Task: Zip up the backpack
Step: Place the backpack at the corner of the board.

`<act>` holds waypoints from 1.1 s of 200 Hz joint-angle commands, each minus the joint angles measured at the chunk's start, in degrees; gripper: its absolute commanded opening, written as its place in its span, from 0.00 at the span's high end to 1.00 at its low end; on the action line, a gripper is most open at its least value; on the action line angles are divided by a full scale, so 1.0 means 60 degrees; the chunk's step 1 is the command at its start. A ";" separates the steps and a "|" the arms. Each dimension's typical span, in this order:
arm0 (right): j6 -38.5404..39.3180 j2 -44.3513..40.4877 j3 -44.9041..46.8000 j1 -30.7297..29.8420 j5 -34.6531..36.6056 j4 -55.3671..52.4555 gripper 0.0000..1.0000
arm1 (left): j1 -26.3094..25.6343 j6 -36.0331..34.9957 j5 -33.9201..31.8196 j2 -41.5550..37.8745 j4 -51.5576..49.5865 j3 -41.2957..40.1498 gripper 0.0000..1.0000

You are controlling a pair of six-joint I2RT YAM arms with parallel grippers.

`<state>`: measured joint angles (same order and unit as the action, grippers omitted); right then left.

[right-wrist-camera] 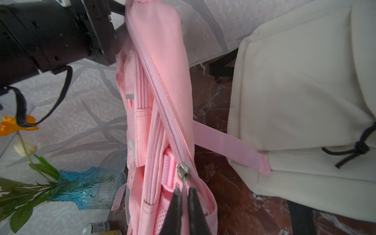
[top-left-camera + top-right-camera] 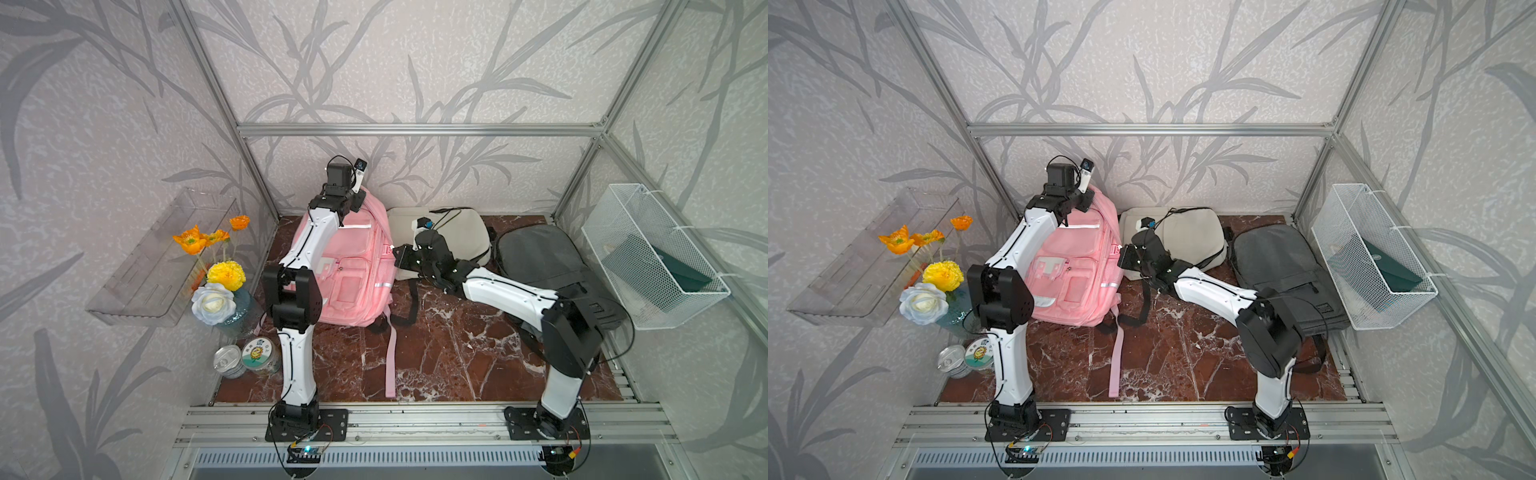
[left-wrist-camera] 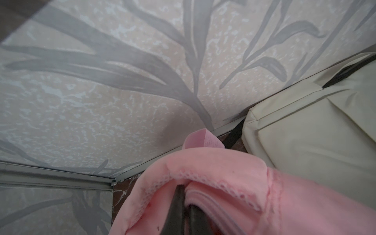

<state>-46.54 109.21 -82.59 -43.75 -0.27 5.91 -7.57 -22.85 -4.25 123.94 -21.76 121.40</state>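
The jaws of both grippers are pressing nearly together, each on something pink. The left gripper (image 3: 185, 196) is pinching the padded top edge of the pink fabric school backpack (image 2: 353, 266). The right gripper (image 1: 184, 190) is pinching the thin pink pull tab (image 1: 184, 195) on the backpack's side.

The dark red marble tabletop (image 2: 436, 353) is carrying three bags. The pink backpack is standing upright at the back left, close to the leaf-patterned wall (image 2: 415, 174). The cream canvas bag (image 2: 457, 232) is lying just beside it, and one flat pink strap (image 1: 223, 142) is reaching across to that bag. The grey fabric backpack (image 2: 540, 257) is lying further right. The blue glass vase (image 1: 91, 187) with flowers is standing near the pink backpack's other side.

The small silver zipper slider (image 1: 183, 169) is sitting low on the side, just above the right fingertips. The zip line from the top down to it is looking joined, so we are judging that the closing pull is near its end. The fingers are hiding what comes below the slider.

The next move is calling for both grippers to open and let go of the backpack. Room is narrow there, with the cream bag on one side and the tabletop below. The free room is lying toward the front, over bare marble.
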 commanded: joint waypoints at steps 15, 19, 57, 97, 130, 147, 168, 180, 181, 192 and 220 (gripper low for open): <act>-0.0255 0.1868 -0.1287 -0.0033 -0.1482 -0.0552 1.00 | 0.0238 -0.0149 -0.1394 0.0569 0.1202 0.1211 1.00; -0.0252 0.2094 -0.1539 -0.0026 -0.1513 -0.0640 1.00 | 0.0240 -0.0127 -0.1455 0.0617 0.1226 0.1198 1.00; -0.0277 0.3794 -0.3415 -0.0018 -0.1895 -0.1311 0.94 | 0.0250 -0.0205 -0.1920 0.1276 0.1135 0.1539 0.80; 0.0239 0.3419 -0.3817 0.0098 -0.1372 -0.2529 0.52 | 0.0197 0.0049 -0.2384 0.1435 0.0515 0.1854 0.48; 0.1024 0.1780 -0.2942 0.0260 -0.0103 -0.3571 0.33 | -0.0116 0.1167 -0.2621 0.0795 -0.0352 0.1736 0.30; 0.1022 0.0798 -0.1964 0.0508 0.0507 -0.3848 0.29 | -0.0376 0.2159 -0.2445 0.0327 -0.1012 0.1567 0.25; 0.0605 -0.0491 -0.0250 0.0980 0.0893 -0.3595 0.26 | -0.0754 0.3406 -0.1903 -0.0529 -0.1400 0.0466 0.18; 0.0263 -0.1142 0.0683 0.1231 0.1192 -0.3464 0.23 | -0.0911 0.4387 -0.1847 -0.1065 -0.1387 -0.0481 0.14; 0.0231 -0.1190 0.0756 0.1266 0.1205 -0.3455 0.22 | -0.0916 0.4486 -0.1844 -0.1105 -0.1400 -0.0558 0.13; 0.0049 -0.1569 0.1531 0.1565 0.1153 -0.3121 0.20 | -0.0950 0.5489 -0.1565 -0.1480 -0.1530 -0.1308 0.13; -0.0513 -0.1827 0.2597 0.2315 0.1205 -0.2959 0.15 | -0.1001 0.6731 0.0077 -0.2233 -0.0780 -0.3544 0.11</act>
<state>-45.98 97.86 -71.48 -32.16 4.69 -11.81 -14.37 5.54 -11.62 112.92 -27.03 109.10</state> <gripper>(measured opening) 0.837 0.886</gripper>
